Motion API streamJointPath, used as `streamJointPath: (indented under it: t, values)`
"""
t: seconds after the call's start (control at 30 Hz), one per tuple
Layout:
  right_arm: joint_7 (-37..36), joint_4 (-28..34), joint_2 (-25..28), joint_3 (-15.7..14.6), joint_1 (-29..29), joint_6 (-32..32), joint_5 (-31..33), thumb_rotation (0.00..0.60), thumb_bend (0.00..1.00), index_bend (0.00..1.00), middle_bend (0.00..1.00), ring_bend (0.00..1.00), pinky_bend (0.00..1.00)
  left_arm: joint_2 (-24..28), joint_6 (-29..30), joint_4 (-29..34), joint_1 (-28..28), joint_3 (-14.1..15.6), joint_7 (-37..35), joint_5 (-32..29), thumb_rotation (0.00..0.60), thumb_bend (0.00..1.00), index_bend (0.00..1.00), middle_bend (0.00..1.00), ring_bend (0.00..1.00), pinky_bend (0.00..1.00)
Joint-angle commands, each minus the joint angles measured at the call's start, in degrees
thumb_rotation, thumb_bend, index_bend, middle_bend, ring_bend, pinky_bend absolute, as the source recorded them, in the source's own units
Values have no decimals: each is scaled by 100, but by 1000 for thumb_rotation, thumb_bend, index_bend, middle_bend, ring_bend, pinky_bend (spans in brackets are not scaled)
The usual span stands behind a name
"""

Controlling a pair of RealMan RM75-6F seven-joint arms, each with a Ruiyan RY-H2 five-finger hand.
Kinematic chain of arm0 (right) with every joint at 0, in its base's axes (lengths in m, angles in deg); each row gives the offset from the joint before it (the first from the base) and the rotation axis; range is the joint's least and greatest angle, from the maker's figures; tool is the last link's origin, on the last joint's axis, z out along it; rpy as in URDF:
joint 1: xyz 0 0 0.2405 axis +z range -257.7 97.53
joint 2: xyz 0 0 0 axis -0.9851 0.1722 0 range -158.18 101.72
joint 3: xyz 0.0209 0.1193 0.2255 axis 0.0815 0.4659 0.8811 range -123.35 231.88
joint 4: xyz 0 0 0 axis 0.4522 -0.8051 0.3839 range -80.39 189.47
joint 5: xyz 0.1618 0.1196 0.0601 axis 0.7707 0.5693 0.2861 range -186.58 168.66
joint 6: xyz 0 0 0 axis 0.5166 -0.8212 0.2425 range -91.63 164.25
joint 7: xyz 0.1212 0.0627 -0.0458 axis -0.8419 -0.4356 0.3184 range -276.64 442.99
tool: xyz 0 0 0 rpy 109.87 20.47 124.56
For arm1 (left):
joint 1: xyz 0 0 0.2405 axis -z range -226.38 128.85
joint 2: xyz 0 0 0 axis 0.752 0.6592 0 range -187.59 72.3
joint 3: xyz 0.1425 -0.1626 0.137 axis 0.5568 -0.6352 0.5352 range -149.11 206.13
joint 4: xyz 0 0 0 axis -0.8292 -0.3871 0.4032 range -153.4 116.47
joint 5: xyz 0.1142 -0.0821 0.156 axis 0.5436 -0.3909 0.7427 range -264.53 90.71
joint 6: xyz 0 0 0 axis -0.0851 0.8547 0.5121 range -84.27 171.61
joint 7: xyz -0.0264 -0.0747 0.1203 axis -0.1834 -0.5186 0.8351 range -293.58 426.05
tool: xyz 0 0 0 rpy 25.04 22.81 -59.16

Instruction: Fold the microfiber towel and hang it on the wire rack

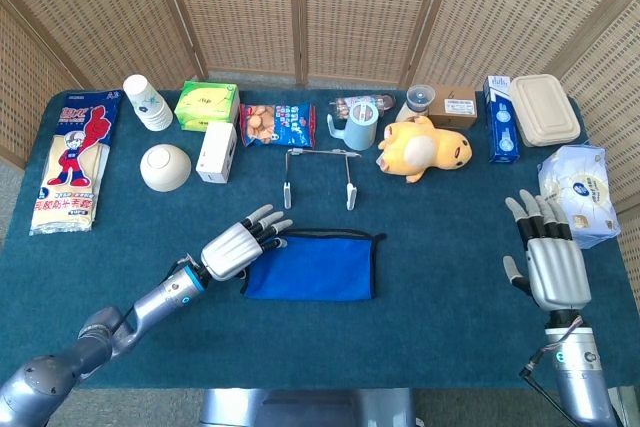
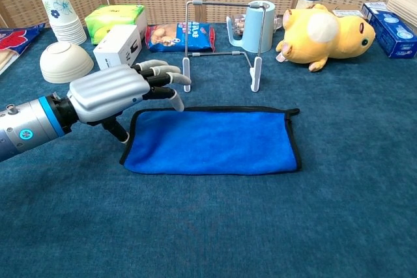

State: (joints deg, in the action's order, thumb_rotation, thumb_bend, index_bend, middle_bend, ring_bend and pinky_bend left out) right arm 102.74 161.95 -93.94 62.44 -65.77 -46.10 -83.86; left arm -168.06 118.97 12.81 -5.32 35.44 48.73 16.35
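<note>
My left hand [image 2: 111, 92] hovers with fingers spread, holding nothing, fingertips over the far-left corner of the blue towel [image 2: 212, 141]. The towel lies flat on the table [image 2: 260, 226], stretching to that hand's right. Just beyond it stands the wire rack [image 2: 221, 43]. My right hand [image 1: 550, 262] is well off to the right, fingers apart, empty.

One towel [image 2: 210, 142], one wire rack [image 2: 221, 43], two hands, one bowl [image 1: 165, 166].
</note>
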Motion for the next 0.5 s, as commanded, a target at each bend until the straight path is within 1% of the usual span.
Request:
streamJointPath:
  t: [0.03,0.17,0.27,0.5]
  values:
    - [-2,2,-2,7,-4,1,3,600,326,31,7,0,0,-35,5,-24,3,-3,-62,-20,600,284,326,131,0,0]
    - [-19,4,-4,22,-22,-12,11,600,326,30,7,0,0,-108,58,-68,12,-11,-152,-35,600,307,346,141,0,0]
    - [-33,9,3,27,-36,-16,16,600,326,31,7,0,0,-148,53,-98,9,2,-238,-44,600,335,383,156,0,0]
    - [-83,47,25,68,-74,-58,38,600,312,39,12,0,0,-301,39,-240,4,-12,-449,-106,600,372,505,185,0,0]
